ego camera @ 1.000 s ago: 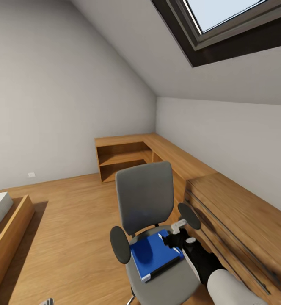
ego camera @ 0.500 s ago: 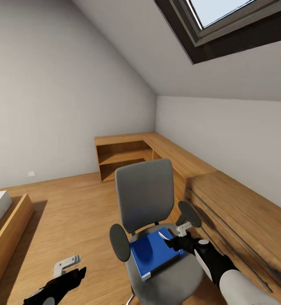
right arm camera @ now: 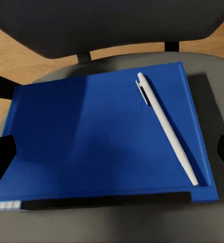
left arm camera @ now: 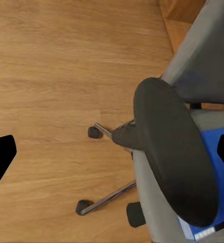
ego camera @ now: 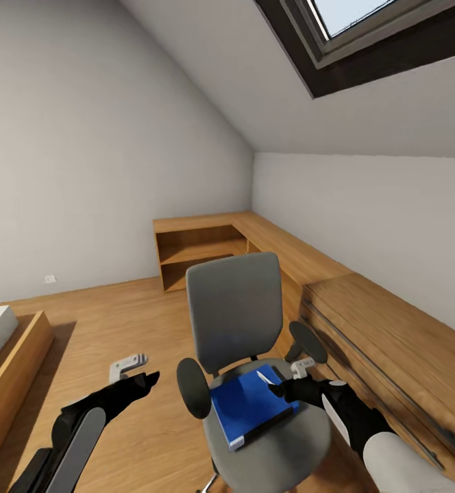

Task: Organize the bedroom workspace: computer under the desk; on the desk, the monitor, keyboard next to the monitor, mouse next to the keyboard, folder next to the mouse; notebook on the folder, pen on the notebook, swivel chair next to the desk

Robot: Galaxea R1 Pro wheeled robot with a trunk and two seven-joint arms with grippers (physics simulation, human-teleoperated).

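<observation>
With pen (right arm camera: 166, 127) lying loose on folder (right arm camera: 106, 139) atop swivel chair (ego camera: 236, 316) seat, tilted lift risks pen rolling off. Right gripper (ego camera: 287, 385) over folder, jaws wide, empty; left gripper (ego camera: 137, 378) beside chair armrest (left arm camera: 172, 154), jaws wide.

All views share the swivel chair (ego camera: 255, 383) (wrists nearer).

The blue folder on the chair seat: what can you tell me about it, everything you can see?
The folder is a flat, bright-blue rectangle with a smooth matte cover, closed, with white page edges at one corner and a dark strip along its near edge. It lies flat on the grey seat of the swivel chair, between the armrests. A white pen rests on top near one side. The right end effector hovers just above, open.
</observation>
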